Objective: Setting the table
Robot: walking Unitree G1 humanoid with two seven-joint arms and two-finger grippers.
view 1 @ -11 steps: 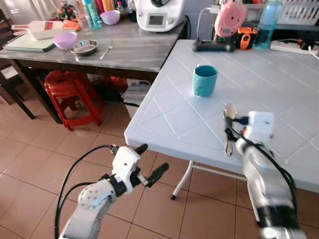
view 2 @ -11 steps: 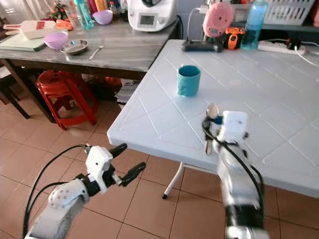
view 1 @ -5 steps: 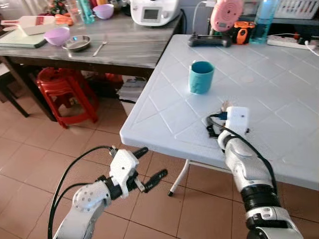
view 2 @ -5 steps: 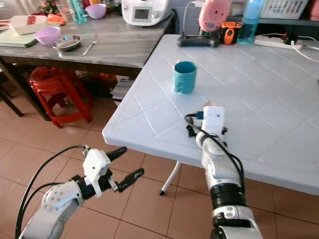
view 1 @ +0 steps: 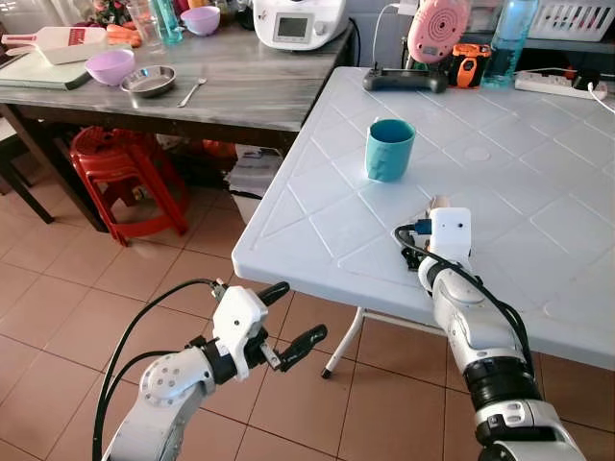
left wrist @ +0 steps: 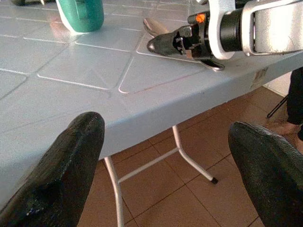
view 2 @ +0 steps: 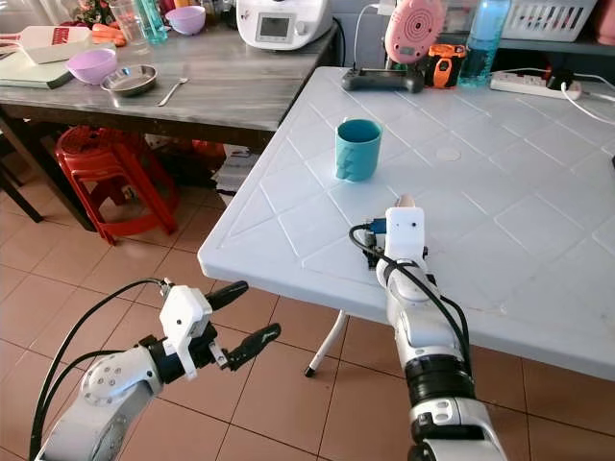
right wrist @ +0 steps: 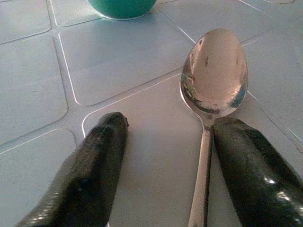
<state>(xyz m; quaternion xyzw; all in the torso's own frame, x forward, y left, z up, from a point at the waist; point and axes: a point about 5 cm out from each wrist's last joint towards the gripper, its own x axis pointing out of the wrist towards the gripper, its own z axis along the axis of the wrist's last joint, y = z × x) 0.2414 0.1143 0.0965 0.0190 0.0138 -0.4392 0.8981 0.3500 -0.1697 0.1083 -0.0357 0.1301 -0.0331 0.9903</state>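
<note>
The right gripper (right wrist: 163, 165) rests low on the white table (view 1: 538, 192), fingers spread, with the spoon (right wrist: 213, 85) lying beside one finger and the teal cup (view 1: 389, 149) just ahead; remaining tableware appears unplaced.

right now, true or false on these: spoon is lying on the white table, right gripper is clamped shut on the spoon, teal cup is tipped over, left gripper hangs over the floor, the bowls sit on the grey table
The spoon lies on the white table: true.
The right gripper is clamped shut on the spoon: false. Its fingers stand apart, with the handle beside one finger.
The teal cup is tipped over: false. It stands upright on the white table, beyond the spoon.
The left gripper hangs open over the tiled floor, short of the table edge: true.
The purple bowl and the metal bowl sit on the grey table: true.
</note>
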